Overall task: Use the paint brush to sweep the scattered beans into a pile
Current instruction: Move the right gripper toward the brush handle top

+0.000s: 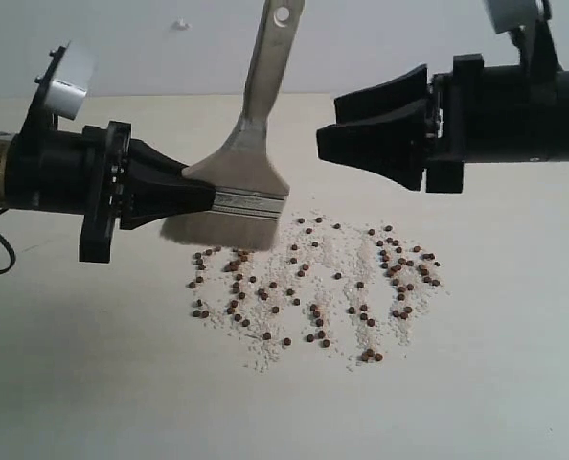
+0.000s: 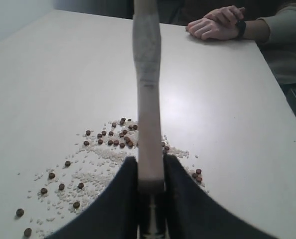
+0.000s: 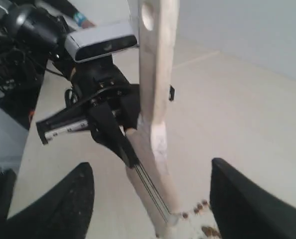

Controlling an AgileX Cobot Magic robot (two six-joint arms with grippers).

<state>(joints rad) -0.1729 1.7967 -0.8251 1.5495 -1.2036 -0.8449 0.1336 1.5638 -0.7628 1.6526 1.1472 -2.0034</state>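
Observation:
My left gripper is shut on the paint brush, clamping it at the silver ferrule. The cream handle rises upright and its whitish bristles hang clear of the table over the far-left edge of the beans. The reddish-brown beans lie scattered with white grains in a wide patch; no compact pile shows. In the left wrist view the handle stands between the dark fingers, with beans behind. My right gripper hovers open above the patch, right of the handle. The right wrist view shows the handle and empty fingers.
The pale table extends around the patch on all sides. A person's hands rest on the far table edge in the left wrist view. The left arm's camera and body show in the right wrist view.

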